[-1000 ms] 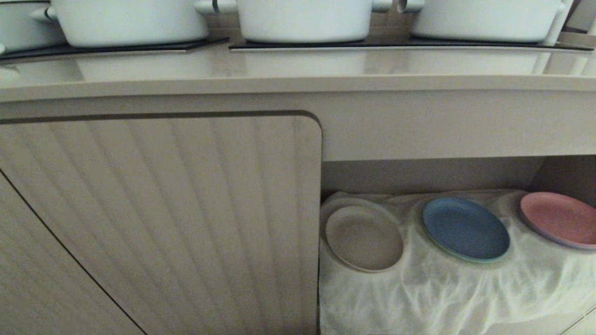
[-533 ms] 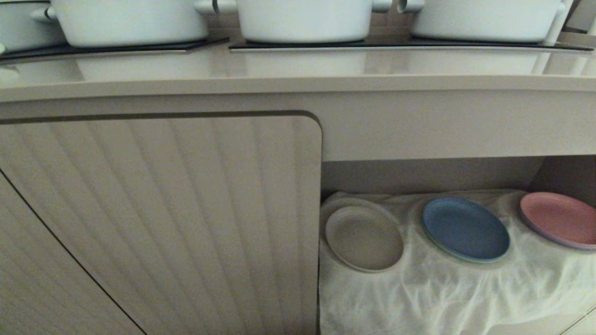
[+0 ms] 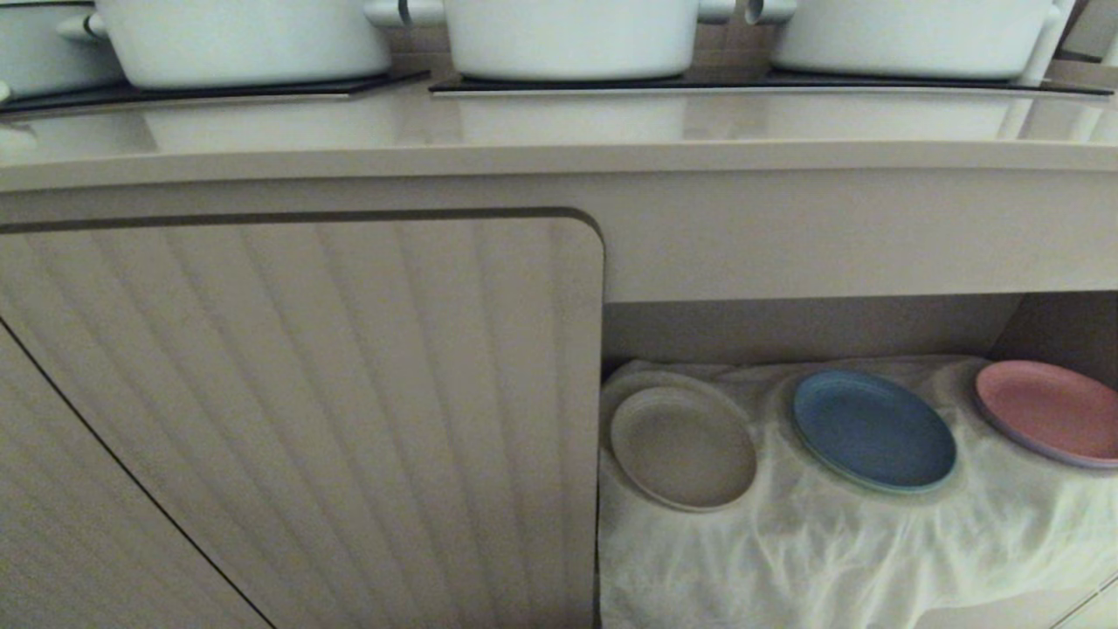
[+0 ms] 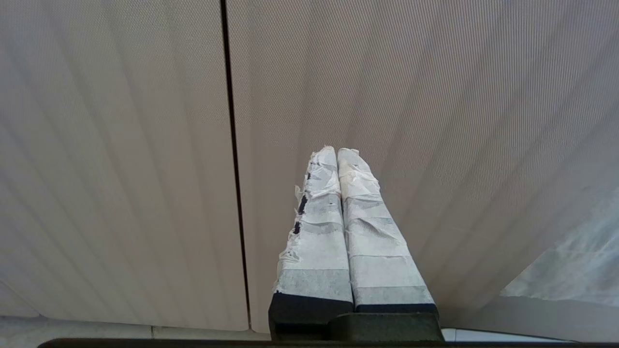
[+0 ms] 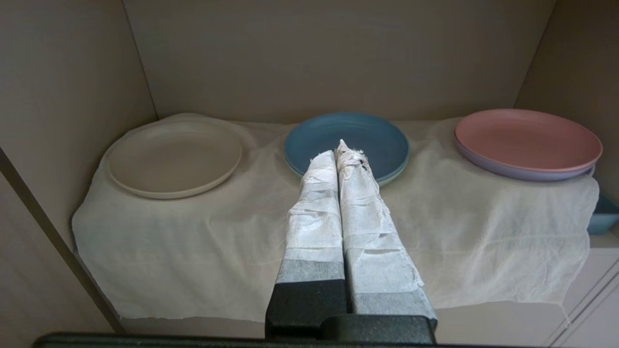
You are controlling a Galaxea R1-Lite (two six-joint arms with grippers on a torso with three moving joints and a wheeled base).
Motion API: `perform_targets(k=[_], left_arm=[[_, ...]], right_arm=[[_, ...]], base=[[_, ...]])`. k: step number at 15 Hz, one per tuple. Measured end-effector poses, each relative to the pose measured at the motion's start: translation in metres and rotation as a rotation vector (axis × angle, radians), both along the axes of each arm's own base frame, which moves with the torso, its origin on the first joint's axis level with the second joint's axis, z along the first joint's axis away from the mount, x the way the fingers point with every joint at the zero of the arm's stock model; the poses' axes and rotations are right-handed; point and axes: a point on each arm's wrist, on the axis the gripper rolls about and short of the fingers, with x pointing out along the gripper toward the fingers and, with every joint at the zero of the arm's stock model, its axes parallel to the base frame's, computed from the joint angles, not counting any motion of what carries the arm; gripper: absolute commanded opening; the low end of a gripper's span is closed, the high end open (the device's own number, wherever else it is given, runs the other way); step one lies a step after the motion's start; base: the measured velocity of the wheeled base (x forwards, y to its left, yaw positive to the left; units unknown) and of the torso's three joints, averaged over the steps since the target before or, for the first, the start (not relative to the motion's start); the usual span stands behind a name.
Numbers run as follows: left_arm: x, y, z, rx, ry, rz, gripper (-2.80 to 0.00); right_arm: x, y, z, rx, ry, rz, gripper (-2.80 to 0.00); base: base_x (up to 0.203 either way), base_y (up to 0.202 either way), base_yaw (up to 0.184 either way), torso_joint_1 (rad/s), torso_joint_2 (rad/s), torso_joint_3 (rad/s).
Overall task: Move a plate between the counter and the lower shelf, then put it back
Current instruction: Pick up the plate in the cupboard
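The cream-beige plate [image 3: 683, 447] [image 5: 175, 158] lies flat at the left end of the lower shelf [image 3: 830, 550], on its wrinkled white cloth [image 5: 193, 251]. The beige counter [image 3: 559, 131] runs above, with no plate on the stretch in view. My right gripper [image 5: 340, 149] is shut and empty, out in front of the shelf opening and pointing at the blue plate, apart from the cream plate. My left gripper [image 4: 337, 151] is shut and empty, facing a ribbed cabinet door. Neither gripper shows in the head view.
A blue plate [image 3: 873, 430] [image 5: 346, 143] sits mid-shelf and a pink plate [image 3: 1044, 411] [image 5: 528, 141] at the right. White pots [image 3: 572, 35] stand on black panels [image 3: 751, 83] on the counter. A ribbed cabinet door [image 3: 297, 411] closes the space left of the shelf.
Nothing has visibly moved in the head view; the plates and counter stand as before and no arm appears in it.
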Motion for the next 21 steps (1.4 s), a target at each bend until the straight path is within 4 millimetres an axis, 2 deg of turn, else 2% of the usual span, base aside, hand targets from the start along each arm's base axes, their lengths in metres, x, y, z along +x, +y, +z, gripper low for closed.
perform_targets(k=[21], left_arm=[[0.0000,0.0000,0.0000,0.000,0.000,0.000,-2.80]], right_arm=[[-0.0007,0.0005,0.0042,-0.017,-0.038,0.021,-2.80]], base=[[0.000,0.000,0.000,0.000,0.00,0.000]])
